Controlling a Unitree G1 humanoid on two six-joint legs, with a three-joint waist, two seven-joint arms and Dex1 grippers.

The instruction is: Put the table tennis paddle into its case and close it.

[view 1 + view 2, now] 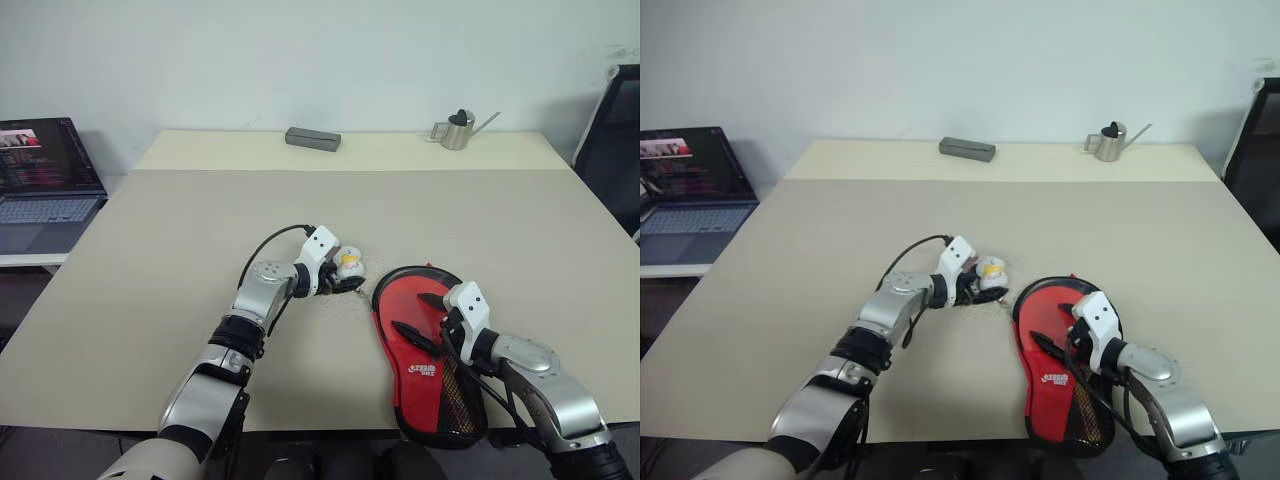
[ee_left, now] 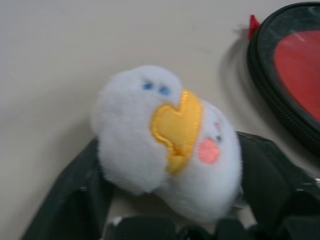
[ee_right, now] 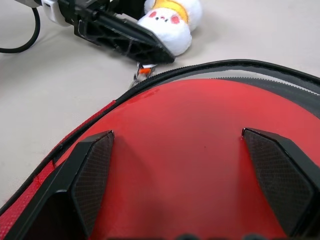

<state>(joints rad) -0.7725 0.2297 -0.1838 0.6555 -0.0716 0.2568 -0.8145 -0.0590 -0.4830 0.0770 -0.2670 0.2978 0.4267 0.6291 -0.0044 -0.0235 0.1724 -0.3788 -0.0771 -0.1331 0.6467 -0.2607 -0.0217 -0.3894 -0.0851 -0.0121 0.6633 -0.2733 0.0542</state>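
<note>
The case [image 1: 425,360] lies flat on the surface [image 1: 150,260] near its front edge, red face up, and whether the table tennis paddle is already inside cannot be told. The plush charm [image 1: 349,265] on the zipper rests just off the case's rounded end, between the fingers of the left hand [image 1: 345,276], which are not visibly clamped. The right hand [image 3: 190,170] hovers wide open over the red face; judged best practice: close the left hand firmly on the charm, press the case down, and draw the zipper along the rim without lifting the case
</note>
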